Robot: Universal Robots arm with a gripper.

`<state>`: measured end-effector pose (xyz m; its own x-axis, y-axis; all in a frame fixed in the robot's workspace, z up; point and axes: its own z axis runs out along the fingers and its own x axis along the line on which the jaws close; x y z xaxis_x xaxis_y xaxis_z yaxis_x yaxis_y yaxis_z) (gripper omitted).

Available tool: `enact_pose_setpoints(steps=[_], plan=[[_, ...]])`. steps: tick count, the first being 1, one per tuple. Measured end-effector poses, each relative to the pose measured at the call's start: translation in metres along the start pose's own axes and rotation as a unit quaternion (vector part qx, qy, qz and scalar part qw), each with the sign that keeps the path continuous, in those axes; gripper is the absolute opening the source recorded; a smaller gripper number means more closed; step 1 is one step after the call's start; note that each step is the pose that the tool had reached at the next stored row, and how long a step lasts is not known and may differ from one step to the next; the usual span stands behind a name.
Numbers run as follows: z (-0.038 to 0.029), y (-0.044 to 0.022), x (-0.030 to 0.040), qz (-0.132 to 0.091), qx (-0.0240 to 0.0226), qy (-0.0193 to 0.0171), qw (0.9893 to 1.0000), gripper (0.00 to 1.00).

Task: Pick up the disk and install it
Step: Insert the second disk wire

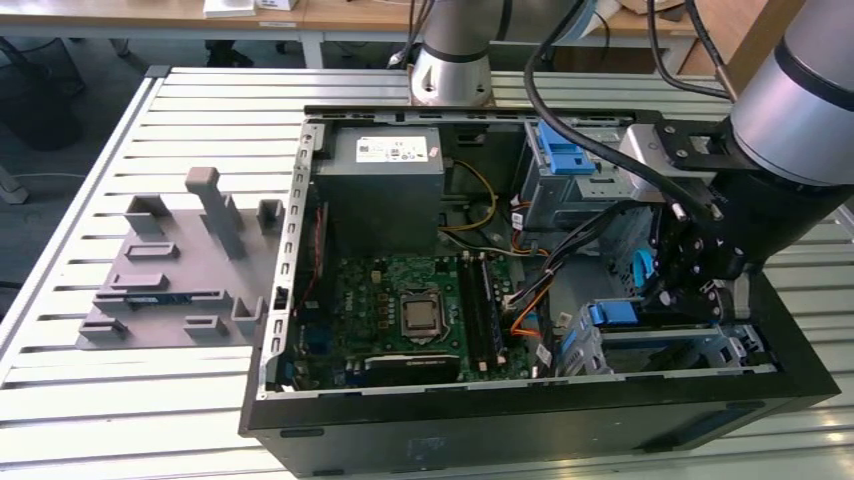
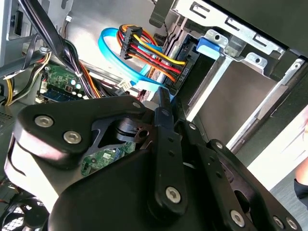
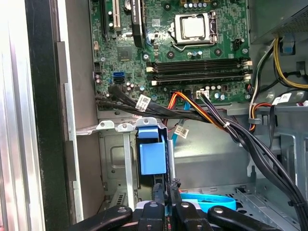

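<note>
Slatted metal bench [image 1: 200, 110] under everything. On it, open black PC case [image 1: 534, 430] lying on its side, innards up. Grey arm [image 1: 801, 110] reaching down into case at exterior view's right, near the front wall. Grey fixture plate [image 1: 174, 270] with upright pegs on bench at exterior view's left, well apart from case.

Inside case: grey power supply [image 1: 387, 190] w/ white sticker toward the far wall, green motherboard [image 1: 400, 310] below it, metal drive cage [image 1: 721, 345] in the corner under the arm.

Disk [image 1: 614, 313] sitting on edge in a slot of that cage, blue carrier end facing out; metal body mostly hidden by cage walls. Same blue carrier clear in first wrist view [image 3: 150, 154], flanked by cage rails, black cable bundle [image 3: 192, 118] crossing just beside it. In second wrist view, blue tab [image 2: 208, 47] at cage mouth, next to a plug of red, yellow and orange wires [image 2: 149, 50] and a looping blue data cable [image 2: 113, 48].

Hand [image 1: 687, 275] black, hanging just beside cage, directly over the disk's end. Fingers [image 3: 158, 202] brought together, only a thin slit between; nothing seen pinched. Tips [image 3: 166, 185] right at the carrier's near edge; contact or small gap, can't tell. In second wrist view, hand [image 2: 163, 94] pointing at the slot.
</note>
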<state>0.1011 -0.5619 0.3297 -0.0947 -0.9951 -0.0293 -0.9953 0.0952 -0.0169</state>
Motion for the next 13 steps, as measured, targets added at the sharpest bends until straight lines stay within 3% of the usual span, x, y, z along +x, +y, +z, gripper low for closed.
enact_pose_setpoints(steps=[6,7,13], plan=[[0.0006,0.0000,0.0000,0.000,0.0000,-0.0006,1.0000,0.17],[0.0004,0.0000,0.0000,0.000,0.0000,-0.0005,1.0000,0.23],[-0.0042,0.0000,-0.0001,0.000,-0.0004,-0.0003,1.0000,0.23]])
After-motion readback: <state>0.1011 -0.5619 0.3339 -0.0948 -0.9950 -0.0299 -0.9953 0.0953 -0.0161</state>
